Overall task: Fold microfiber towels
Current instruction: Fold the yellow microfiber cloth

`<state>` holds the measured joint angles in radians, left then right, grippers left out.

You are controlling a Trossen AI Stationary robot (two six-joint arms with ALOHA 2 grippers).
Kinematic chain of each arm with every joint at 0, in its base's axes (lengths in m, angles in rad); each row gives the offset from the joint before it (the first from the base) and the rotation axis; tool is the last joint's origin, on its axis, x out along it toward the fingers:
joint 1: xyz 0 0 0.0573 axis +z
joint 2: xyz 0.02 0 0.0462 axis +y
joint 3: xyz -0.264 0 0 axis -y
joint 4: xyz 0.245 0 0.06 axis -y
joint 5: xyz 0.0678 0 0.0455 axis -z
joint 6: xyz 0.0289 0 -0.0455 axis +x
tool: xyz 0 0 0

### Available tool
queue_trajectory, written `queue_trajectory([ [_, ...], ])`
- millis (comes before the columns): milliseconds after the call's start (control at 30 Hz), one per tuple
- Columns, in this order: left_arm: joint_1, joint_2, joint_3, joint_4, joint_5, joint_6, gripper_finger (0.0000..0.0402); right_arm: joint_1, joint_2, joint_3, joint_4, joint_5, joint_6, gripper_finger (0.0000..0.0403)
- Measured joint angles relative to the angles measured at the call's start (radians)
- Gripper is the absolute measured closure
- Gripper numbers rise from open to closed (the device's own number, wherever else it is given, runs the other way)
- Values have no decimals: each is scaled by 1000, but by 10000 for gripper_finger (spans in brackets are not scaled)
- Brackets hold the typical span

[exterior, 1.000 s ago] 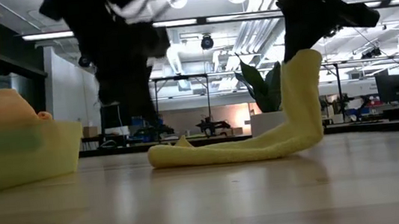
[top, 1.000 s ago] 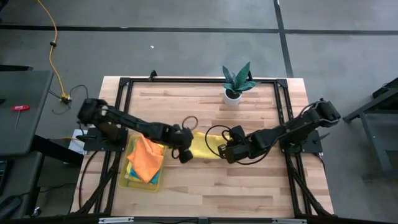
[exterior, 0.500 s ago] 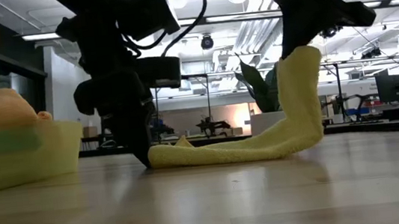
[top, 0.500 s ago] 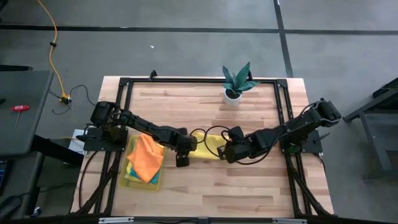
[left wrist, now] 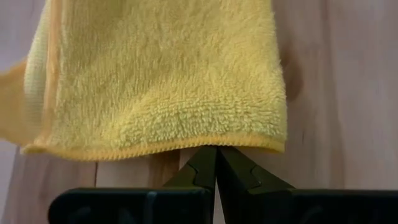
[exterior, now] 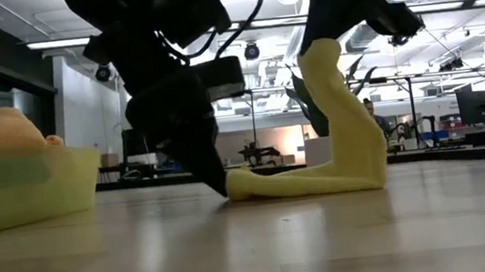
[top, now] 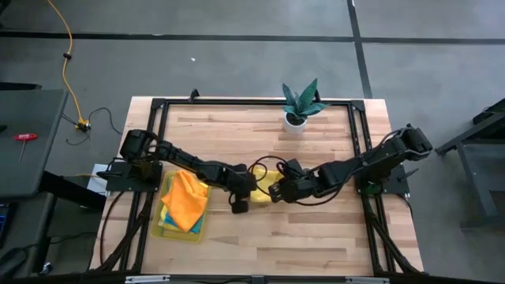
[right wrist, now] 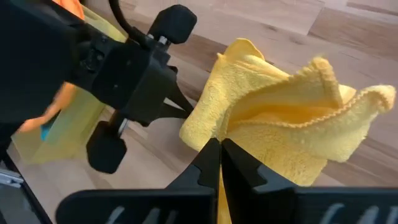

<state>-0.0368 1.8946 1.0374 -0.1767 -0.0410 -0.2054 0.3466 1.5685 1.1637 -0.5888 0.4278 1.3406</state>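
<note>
Both claws are at the middle of the table (top: 316, 229), working one yellow towel (top: 268, 180) between them. Right claw (top: 278, 192) is closed on one end of that towel and holds it lifted; from the low view the cloth (exterior: 335, 107) rises in a tall column under it and then bends down to lie along the wood. Left claw (top: 239, 207) is down at the table by the low end of the towel, its fingers pressed together. From its wrist view the tips (left wrist: 216, 163) sit right at the hemmed edge of the cloth (left wrist: 168, 81), and I cannot tell whether they pinch the edge or only touch it.

The other towels are in the tray (top: 156, 229) at the left side of the table, well apart from the claws: an orange one (top: 185, 199) lies loose on top, with slivers of teal and yellow showing beneath. They look heaped, not folded, though the lower ones are mostly hidden.

As I judge it, the task is early. This towel is partly doubled over but not yet a flat, finished fold, and no folded towel is set aside anywhere on the table. Left to do: lay the raised end over, flatten it, then handle the ones in the tray. A plant (top: 301, 102) stands at the far edge
</note>
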Motion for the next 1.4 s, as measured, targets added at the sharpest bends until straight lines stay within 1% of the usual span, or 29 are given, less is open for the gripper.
queue_trajectory([
  [233,-1,0,1,4,0,0,401,-7,67,0,34,-15,-13,403],
  [500,-2,-10,1,-29,-1,-1,401,-57,163,0,187,-15,-24,403],
  [600,-4,-10,1,-40,-2,-1,401,-80,186,0,214,-46,-46,403],
  [900,-3,-10,1,-42,-4,0,401,-95,191,-1,241,-83,-59,399],
  [1000,-3,-10,1,-43,-4,0,401,-105,191,-1,273,-129,-67,373],
  [1167,-3,-11,1,-44,-4,0,401,-117,186,-1,267,-108,-121,291],
  [1233,-3,-11,1,-60,-4,0,401,-126,169,-1,258,-104,-174,261],
  [1300,-3,-13,2,-85,-5,0,401,-133,133,-1,219,-105,-238,240],
  [1400,2,-45,0,-176,-36,19,401,-138,59,0,112,-81,-314,226],
])
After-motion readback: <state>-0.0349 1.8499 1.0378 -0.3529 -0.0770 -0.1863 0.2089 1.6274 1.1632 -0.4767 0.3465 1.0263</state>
